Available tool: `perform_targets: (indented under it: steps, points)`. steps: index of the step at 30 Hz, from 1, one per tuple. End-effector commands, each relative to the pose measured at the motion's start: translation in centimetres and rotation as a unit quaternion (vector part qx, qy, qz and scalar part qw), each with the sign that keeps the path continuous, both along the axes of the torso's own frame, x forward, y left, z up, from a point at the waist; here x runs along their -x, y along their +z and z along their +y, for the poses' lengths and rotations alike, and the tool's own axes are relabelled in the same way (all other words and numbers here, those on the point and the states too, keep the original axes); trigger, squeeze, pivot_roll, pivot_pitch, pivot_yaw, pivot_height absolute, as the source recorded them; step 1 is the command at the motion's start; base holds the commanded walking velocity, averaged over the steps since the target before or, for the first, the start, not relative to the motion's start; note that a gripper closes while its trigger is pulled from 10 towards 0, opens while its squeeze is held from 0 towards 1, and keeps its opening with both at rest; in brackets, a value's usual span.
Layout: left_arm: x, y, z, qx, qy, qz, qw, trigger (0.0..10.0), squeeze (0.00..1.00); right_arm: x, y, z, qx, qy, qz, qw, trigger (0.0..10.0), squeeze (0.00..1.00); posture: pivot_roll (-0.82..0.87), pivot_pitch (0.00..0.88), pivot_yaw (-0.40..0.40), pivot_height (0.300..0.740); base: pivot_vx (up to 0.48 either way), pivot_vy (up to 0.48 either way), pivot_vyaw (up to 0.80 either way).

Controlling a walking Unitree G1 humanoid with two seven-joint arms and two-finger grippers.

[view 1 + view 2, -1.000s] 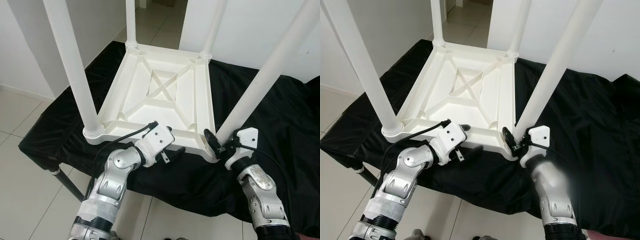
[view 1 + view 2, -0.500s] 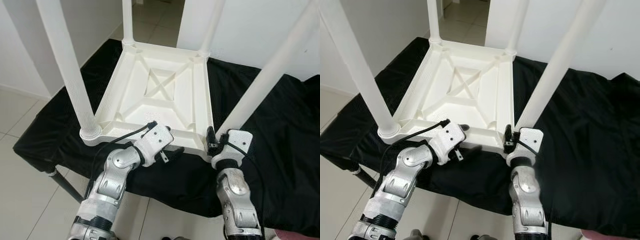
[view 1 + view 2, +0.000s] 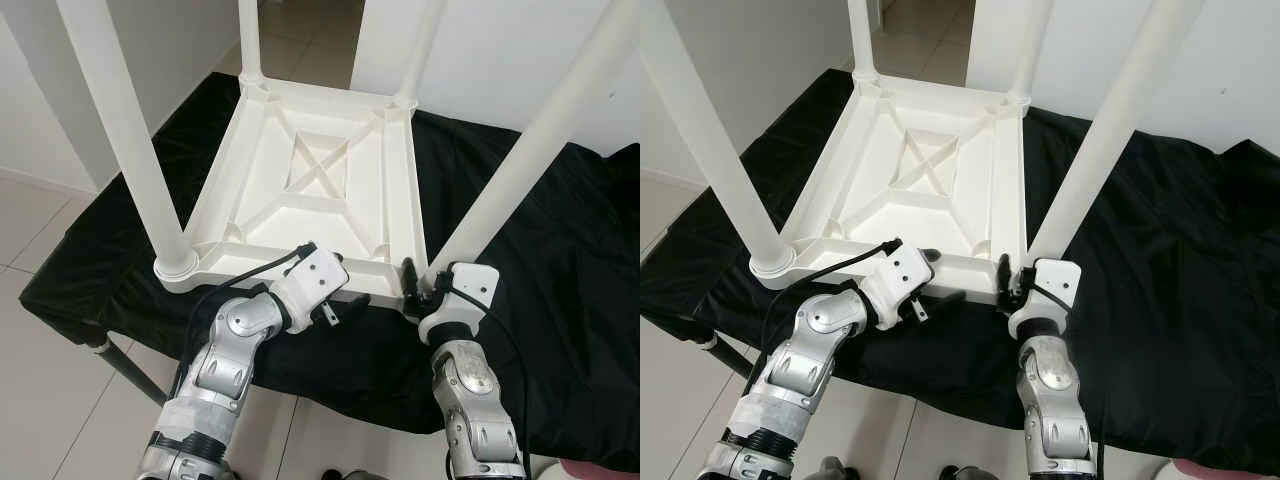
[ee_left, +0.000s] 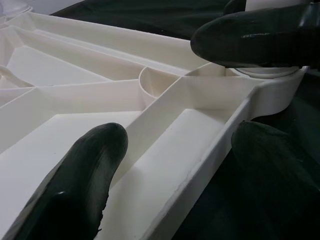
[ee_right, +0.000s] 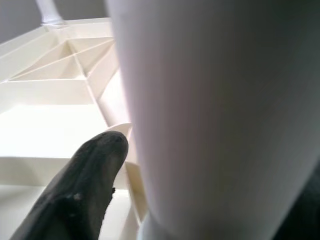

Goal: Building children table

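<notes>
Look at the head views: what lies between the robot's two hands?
Between the left hand and the right hand runs the near rim of the upturned white table, seen in both eye views.

Before my jaws stands the counter (image 3: 90,346), draped in a black cloth (image 3: 560,260); directly on the cloth, just ahead of my jaws, lies the upturned white children's table (image 3: 310,190), legs up.
</notes>
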State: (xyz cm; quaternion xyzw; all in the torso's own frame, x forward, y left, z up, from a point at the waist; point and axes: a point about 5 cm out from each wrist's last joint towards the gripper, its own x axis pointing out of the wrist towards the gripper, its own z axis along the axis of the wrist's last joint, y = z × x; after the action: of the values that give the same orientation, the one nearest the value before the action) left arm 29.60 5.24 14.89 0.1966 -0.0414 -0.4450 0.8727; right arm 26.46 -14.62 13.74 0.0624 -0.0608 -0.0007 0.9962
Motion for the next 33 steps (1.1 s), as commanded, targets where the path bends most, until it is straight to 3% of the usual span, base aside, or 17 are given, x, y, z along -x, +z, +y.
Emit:
perform_targets:
  steps: [1,5,6,9,13,18,27,28,30,31,33]
  points:
    - [-0.4,0.1,0.5,0.019,0.083,-0.022,0.996,10.0,0.00,0.3,-0.2,-0.3,-0.002,0.026,-0.002,1.000,10.0,1.00,0.02,0.111,-0.072,0.740,0.000,0.000,0.00]
    - [-0.3,0.1,0.9,0.019,0.082,-0.024,0.996,10.0,0.00,0.6,-0.2,-1.5,0.011,0.063,-0.012,0.998,10.0,0.98,0.03,0.108,-0.072,0.740,0.000,0.000,0.00]
    - [-0.1,0.2,1.1,0.022,0.075,-0.026,0.997,10.0,0.00,0.8,-0.5,-2.5,0.020,0.085,-0.011,0.996,10.0,0.00,0.03,0.107,-0.075,0.740,0.000,0.000,0.00]
    - [0.1,0.3,1.3,0.025,0.067,-0.029,0.997,10.0,0.00,1.1,-0.8,-3.5,0.028,0.105,-0.008,0.994,10.0,0.00,0.04,0.105,-0.074,0.740,0.000,0.000,0.00]
    - [0.6,0.6,1.7,0.039,0.043,-0.030,0.998,10.0,0.00,1.6,-0.8,-4.4,0.051,0.174,-0.016,0.983,10.0,0.00,0.04,0.103,-0.076,0.740,0.000,0.000,0.00]
    - [1.6,1.0,2.3,0.057,-0.006,-0.019,0.998,10.0,0.00,0.7,-0.2,-6.1,0.079,0.222,-0.021,0.972,10.0,0.00,0.05,0.100,-0.080,0.740,0.000,0.000,0.00]
    - [2.7,0.9,2.1,0.047,-0.047,-0.005,0.998,10.0,0.00,-1.6,0.5,-6.0,0.106,0.263,-0.028,0.959,10.0,0.00,0.06,0.092,-0.080,0.740,0.000,0.000,0.00]
    - [2.7,0.8,2.0,0.046,-0.049,-0.004,0.998,10.0,0.00,-2.0,0.6,-5.6,0.111,0.276,-0.029,0.954,9.5,0.00,0.06,0.090,-0.079,0.740,0.000,0.000,0.00]
    - [2.7,0.8,2.0,0.046,-0.049,-0.004,0.998,10.0,0.00,-2.1,0.6,-5.4,0.114,0.285,-0.030,0.951,9.5,0.00,0.06,0.088,-0.080,0.740,0.000,0.000,0.00]
    - [2.6,0.8,1.9,0.043,-0.047,-0.007,0.998,10.0,0.00,-2.4,0.5,-5.2,0.117,0.296,-0.028,0.947,0.0,0.00,0.06,0.082,-0.084,0.740,0.000,0.000,0.00]
    - [2.5,0.8,1.8,0.042,-0.046,-0.007,0.998,10.0,0.00,-2.6,0.3,-5.0,0.119,0.304,-0.025,0.945,0.0,0.00,0.06,0.082,-0.084,0.740,0.000,0.000,0.00]
